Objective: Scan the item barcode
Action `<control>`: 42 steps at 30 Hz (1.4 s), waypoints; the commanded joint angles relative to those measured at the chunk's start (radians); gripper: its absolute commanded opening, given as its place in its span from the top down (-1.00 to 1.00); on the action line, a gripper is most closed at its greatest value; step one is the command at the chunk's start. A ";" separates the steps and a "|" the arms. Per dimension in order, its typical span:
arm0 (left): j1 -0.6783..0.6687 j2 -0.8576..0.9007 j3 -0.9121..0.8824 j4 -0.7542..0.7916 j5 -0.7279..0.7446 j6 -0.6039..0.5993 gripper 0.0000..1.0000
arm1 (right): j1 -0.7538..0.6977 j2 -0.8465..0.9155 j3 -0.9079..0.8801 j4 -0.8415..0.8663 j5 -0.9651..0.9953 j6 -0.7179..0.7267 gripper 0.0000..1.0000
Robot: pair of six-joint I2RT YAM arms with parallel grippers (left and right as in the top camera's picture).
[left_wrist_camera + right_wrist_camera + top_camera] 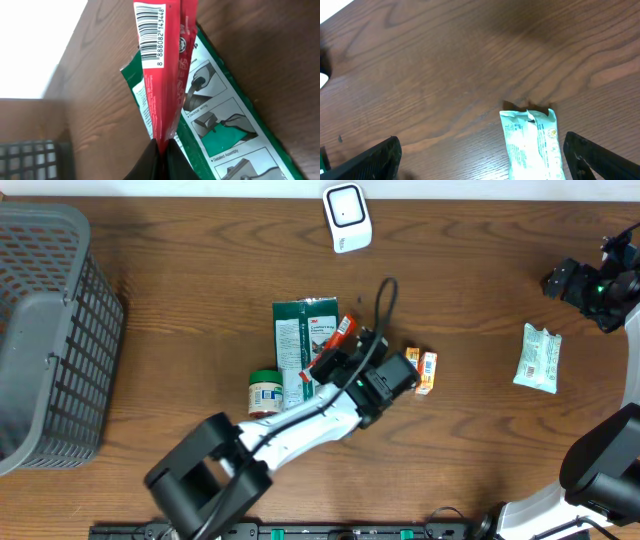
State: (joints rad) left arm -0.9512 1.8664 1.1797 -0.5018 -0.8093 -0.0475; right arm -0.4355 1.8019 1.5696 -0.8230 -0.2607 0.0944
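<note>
My left gripper [335, 358] is shut on the bottom edge of a red packet [161, 85], which stands up from the black fingers [145, 167]. A white barcode label [150, 32] at the packet's upper end faces the left wrist camera. In the overhead view the red packet [344, 330] hangs over a green 3M instruction pack [298, 340] at the table's middle. A white scanner-like device [346, 217] stands at the far edge. At the far right, my right gripper [600, 285] is open and holds nothing. A pale green packet [532, 142] lies on the table below its fingers.
A grey mesh basket [50, 330] fills the left end of the table. A green-lidded jar [265, 392] lies left of the green pack [220, 125], and small orange boxes [424, 370] lie to its right. The pale green packet [537, 358] lies at the right.
</note>
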 commanded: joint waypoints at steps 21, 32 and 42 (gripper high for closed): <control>0.017 0.103 0.016 0.145 0.027 0.185 -0.09 | -0.002 0.003 -0.001 -0.002 0.002 -0.010 -0.98; 0.135 -0.187 0.018 0.059 0.476 0.046 -0.26 | -0.002 0.003 -0.001 -0.003 0.002 -0.010 -0.98; 0.748 -0.147 0.018 -0.193 1.457 0.200 -0.29 | -0.002 0.003 -0.001 -0.004 0.002 -0.010 -0.99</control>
State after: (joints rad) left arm -0.3443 1.6562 1.1892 -0.6491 0.1974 0.0341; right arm -0.4355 1.8019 1.5696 -0.8253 -0.2604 0.0944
